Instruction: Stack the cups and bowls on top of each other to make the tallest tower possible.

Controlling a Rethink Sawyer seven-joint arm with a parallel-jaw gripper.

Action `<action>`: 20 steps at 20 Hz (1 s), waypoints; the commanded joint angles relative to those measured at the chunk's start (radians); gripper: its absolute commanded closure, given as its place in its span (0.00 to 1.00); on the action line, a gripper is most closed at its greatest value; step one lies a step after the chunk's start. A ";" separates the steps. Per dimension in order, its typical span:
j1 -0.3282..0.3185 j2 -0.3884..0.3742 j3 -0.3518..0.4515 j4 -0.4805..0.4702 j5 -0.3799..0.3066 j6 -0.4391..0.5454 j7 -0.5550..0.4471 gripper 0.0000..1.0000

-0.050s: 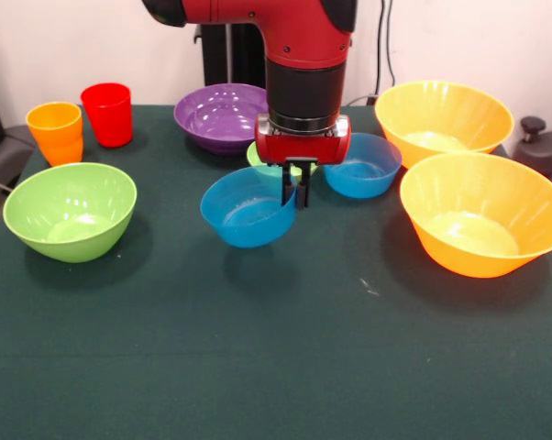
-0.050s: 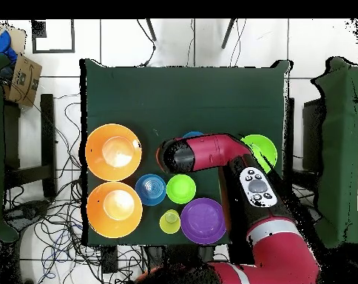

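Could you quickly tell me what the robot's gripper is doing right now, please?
Gripper: closed on the rim of the small glossy blue plastic bowl, holding it tilted above the table.

A dark green table (image 1: pixel 258 367) carried the items. On it stood a large green bowl (image 1: pixel 70 211) at left, orange cup (image 1: pixel 55 131) and red cup (image 1: pixel 107 114) far left, purple bowl (image 1: pixel 219 115) far centre, a small blue bowl (image 1: pixel 363 166), and two large orange bowls (image 1: pixel 485 214) at right.
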 commanded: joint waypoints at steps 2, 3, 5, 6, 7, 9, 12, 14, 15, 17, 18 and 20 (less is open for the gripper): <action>-0.004 -0.001 0.014 -0.046 -0.006 0.091 -0.043 1.00; -0.005 -0.003 0.014 -0.045 -0.006 0.092 -0.044 1.00; -0.006 0.001 0.016 -0.048 -0.006 0.093 -0.046 1.00; -0.006 0.002 0.017 -0.050 -0.006 0.094 -0.047 1.00; -0.007 0.002 0.017 -0.050 -0.005 0.095 -0.049 1.00; -0.007 0.003 0.018 -0.049 -0.007 0.093 -0.051 1.00; -0.008 0.005 0.021 -0.043 -0.009 0.086 -0.052 1.00; -0.010 0.002 0.022 -0.037 -0.010 0.082 -0.053 1.00; -0.010 0.001 0.023 -0.036 -0.009 0.082 -0.053 1.00; -0.009 0.001 0.023 -0.034 -0.009 0.080 -0.052 1.00; -0.008 0.002 0.023 -0.034 -0.010 0.079 -0.051 1.00; -0.008 0.000 0.023 -0.034 -0.009 0.082 -0.051 1.00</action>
